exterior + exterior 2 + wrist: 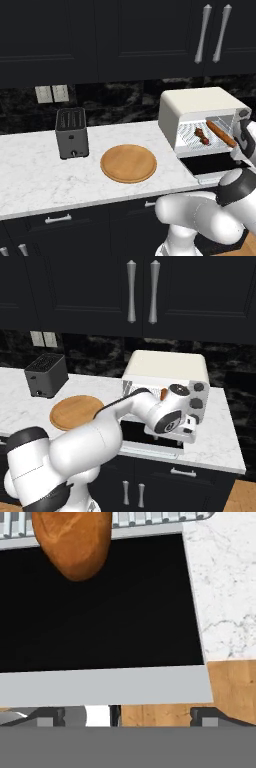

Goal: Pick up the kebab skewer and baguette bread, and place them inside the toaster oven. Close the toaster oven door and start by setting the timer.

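Note:
The cream-white toaster oven stands at the right of the counter. Its dark glass door lies folded down flat. On the wire rack inside lie the kebab skewer and, to its right, the orange-brown baguette bread. In the hand view the baguette's near end juts over the door glass. My gripper hangs open over the door's front edge, apart from the bread, with nothing between its fingers.
A round wooden board lies on the marble counter left of the oven. A black slot toaster stands behind it. The oven's knobs sit on its right side. Dark cabinets hang above.

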Robot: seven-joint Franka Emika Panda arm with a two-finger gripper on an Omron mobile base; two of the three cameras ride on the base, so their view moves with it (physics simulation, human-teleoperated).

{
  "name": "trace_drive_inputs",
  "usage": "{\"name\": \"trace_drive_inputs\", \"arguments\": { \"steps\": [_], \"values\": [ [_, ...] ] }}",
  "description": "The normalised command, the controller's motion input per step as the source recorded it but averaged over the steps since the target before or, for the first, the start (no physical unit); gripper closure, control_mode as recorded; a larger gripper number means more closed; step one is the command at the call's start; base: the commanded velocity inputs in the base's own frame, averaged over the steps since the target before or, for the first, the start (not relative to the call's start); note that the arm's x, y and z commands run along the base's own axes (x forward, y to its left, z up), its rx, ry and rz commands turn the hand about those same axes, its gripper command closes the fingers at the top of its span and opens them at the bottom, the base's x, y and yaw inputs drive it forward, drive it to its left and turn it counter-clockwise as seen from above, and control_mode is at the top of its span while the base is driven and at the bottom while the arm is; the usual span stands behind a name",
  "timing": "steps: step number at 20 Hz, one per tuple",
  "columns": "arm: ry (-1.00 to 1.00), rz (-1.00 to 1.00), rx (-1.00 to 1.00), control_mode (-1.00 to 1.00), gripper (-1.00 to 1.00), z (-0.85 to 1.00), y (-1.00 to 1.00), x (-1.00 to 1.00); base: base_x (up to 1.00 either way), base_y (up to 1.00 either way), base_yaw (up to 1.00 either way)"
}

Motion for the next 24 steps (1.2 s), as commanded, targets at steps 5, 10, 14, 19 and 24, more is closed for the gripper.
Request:
{"name": "trace_drive_inputs", "arguments": {
  "steps": [5,10,14,19,24],
  "values": [
    [0.00,-0.02,0.01,-1.00,-1.00,0.00,0.08,0.08,0.00,0.00,0.00],
    [-0.01,-0.06,-0.01,-1.00,-1.00,-0.15,0.37,0.17,0.00,0.00,0.00],
    [-0.08,-0.09,0.00,-1.00,-1.00,-0.35,0.46,0.22,0.00,0.00,0.00],
    [-0.04,-0.08,0.00,-1.00,-1.00,-0.33,0.06,0.17,0.00,0.00,0.00],
    [0.00,-0.07,-0.04,-1.00,-1.00,-0.24,0.00,0.17,0.00,0.00,0.00]
  ]
}}
